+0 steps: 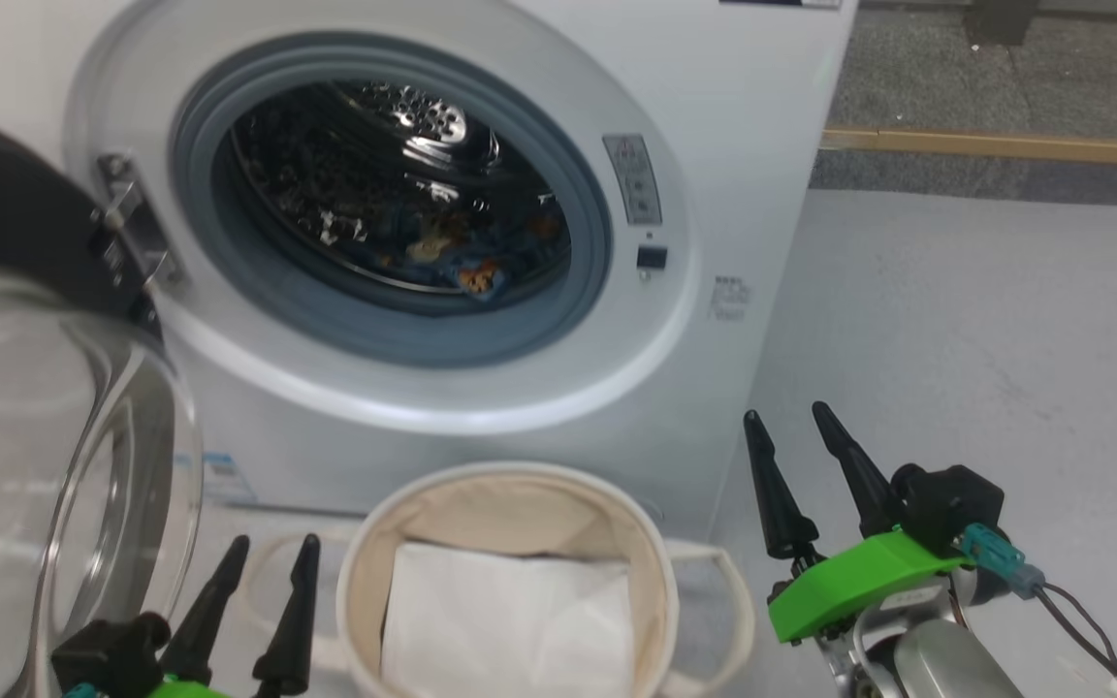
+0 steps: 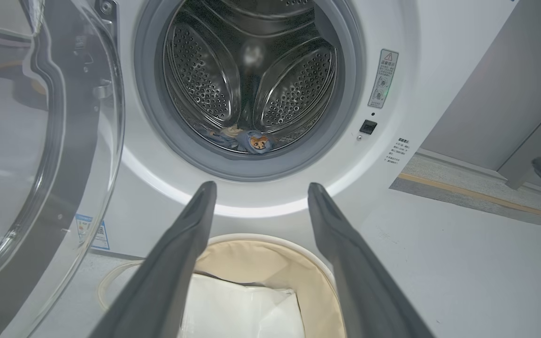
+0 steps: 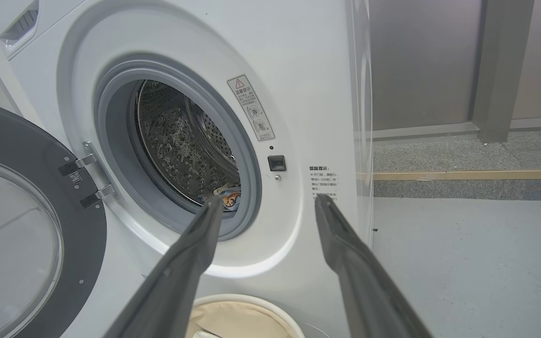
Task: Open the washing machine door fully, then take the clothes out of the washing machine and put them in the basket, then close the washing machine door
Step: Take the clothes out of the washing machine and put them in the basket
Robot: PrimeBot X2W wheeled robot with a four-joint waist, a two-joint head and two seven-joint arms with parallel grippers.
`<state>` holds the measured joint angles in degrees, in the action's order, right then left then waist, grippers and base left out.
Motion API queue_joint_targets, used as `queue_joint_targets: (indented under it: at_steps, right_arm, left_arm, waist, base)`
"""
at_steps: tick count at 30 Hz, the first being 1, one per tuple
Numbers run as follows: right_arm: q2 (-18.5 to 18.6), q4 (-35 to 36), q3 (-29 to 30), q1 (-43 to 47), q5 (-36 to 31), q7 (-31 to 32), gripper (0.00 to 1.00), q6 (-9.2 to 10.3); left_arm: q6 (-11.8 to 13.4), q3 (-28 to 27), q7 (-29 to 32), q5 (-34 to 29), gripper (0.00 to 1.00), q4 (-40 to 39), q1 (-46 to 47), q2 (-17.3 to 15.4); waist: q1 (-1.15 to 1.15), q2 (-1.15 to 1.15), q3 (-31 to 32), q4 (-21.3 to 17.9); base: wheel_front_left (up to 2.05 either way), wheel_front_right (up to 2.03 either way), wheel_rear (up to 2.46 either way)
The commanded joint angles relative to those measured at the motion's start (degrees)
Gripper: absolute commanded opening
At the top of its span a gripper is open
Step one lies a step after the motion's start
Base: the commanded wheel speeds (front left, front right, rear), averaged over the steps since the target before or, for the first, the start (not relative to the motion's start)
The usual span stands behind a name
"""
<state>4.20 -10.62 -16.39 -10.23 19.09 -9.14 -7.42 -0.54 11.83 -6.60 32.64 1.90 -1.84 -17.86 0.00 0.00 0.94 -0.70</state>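
The white washing machine (image 1: pixel 762 116) stands in front of me with its round door (image 1: pixel 54 427) swung open to the left, black rim and clear glass bowl showing. Blue clothes (image 1: pixel 462 257) with orange-brown prints lie at the bottom of the steel drum (image 2: pixel 251 141) (image 3: pixel 228 197). The cream basket (image 1: pixel 651 553) sits on the floor below the opening, a flat white sheet inside it. My left gripper (image 1: pixel 272 548) is open at the lower left beside the basket, empty. My right gripper (image 1: pixel 791 417) is open at the lower right, empty, by the machine's right corner.
Grey floor (image 1: pixel 985 339) stretches to the right of the machine, ending at a wooden strip (image 1: pixel 1005 145) and a darker raised ledge. A grey wall and post (image 3: pixel 500 70) stand behind. The door's hinge (image 1: pixel 127 233) is on the left of the opening.
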Motion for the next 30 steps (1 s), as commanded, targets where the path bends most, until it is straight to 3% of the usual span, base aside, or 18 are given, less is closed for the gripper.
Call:
queue_joint_targets:
  at_steps: [1, 11, 23, 30]
  right_arm:
    - [-0.4, 1.6, -1.0, -2.8, -0.2, -0.4, 1.00, -0.07]
    - [-0.5, 1.4, 0.3, -2.6, -0.9, 0.1, 1.00, -0.07]
    - [-0.1, 0.1, 2.3, -2.6, -2.5, 1.4, 1.00, -0.07]
    - [-0.2, -0.5, 0.8, -3.1, -2.6, 1.7, 1.00, -0.07]
  left_arm:
    - [-0.1, -1.7, -0.2, -0.9, 1.00, -2.0, 3.7, -0.5]
    - [1.0, -1.2, -0.4, -1.3, 1.00, -1.7, 4.5, 0.1]
    - [3.0, -1.6, -1.7, -0.8, 1.00, 1.2, 7.7, 2.2]
    - [0.1, 2.9, -2.3, -2.8, 1.00, 10.0, 17.0, 4.4]
  waist:
    - [0.00, 0.00, 0.0, -0.1]
    - [0.00, 0.00, -0.5, -0.3]
    - [0.00, 0.00, -1.5, -0.2]
    - [0.00, 0.00, -4.7, -0.5]
  base:
    - [2.05, -1.94, -0.11]
    - [1.34, -1.28, -0.06]
    - [0.16, -0.16, 0.00]
    - [0.00, 0.00, 0.00]
